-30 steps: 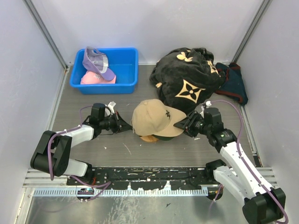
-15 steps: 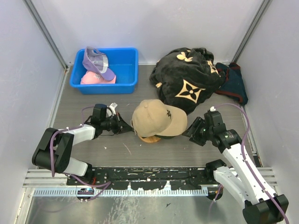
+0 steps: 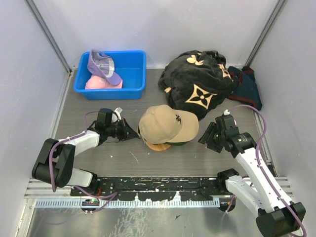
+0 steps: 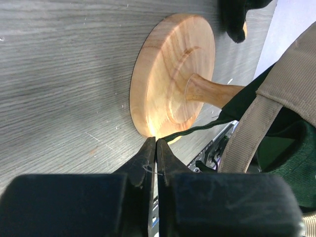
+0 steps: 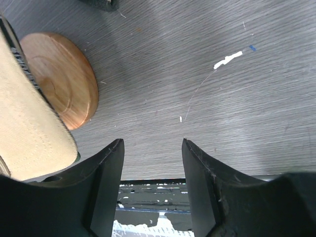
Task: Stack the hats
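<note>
Bin (image 3: 109, 91) beyond my left gripper (image 4: 156, 140): purple cap (image 3: 101, 64), pink cap (image 3: 94, 83) unstacked | tan cap (image 3: 165, 126) over green cap (image 4: 276, 153) on stand (image 4: 170, 81) between grippers, stack begun | right gripper (image 5: 152, 140) parted, empty, beside tan brim | left gripper nearly closed at green edge, hold unclear

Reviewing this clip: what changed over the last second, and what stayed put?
The right gripper opened, released the tan cap at its brim and backed away rightward. The left gripper stayed shut beside the wooden stand; the lavender cap and pink cap in the blue bin did not move.
</note>
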Action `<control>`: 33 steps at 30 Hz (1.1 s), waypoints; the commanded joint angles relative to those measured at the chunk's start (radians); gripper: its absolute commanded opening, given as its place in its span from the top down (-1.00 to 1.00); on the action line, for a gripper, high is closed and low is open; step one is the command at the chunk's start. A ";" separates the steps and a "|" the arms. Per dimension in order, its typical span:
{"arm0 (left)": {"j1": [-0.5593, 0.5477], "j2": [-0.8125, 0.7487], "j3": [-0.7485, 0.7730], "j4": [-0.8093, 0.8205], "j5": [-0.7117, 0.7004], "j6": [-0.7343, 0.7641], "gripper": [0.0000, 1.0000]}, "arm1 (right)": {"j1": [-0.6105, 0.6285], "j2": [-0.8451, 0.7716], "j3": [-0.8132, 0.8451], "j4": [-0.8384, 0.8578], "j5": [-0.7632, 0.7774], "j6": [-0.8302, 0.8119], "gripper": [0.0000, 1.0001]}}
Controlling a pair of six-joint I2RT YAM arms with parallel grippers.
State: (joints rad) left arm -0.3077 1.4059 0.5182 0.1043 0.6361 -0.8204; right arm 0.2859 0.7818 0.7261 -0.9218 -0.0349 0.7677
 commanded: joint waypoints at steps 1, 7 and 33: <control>0.020 -0.047 0.043 -0.076 -0.052 0.028 0.66 | -0.004 0.013 0.044 0.007 0.039 -0.030 -0.12; 0.048 -0.098 0.034 -0.051 -0.045 0.009 0.37 | -0.003 0.030 0.040 0.030 0.029 -0.031 -0.12; 0.189 -0.229 0.108 -0.094 -0.024 -0.047 -0.07 | -0.002 0.095 0.035 0.094 -0.004 -0.039 -0.12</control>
State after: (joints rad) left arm -0.1524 1.2045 0.5488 0.0303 0.6014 -0.8474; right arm 0.2859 0.8780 0.7300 -0.8642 -0.0395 0.7387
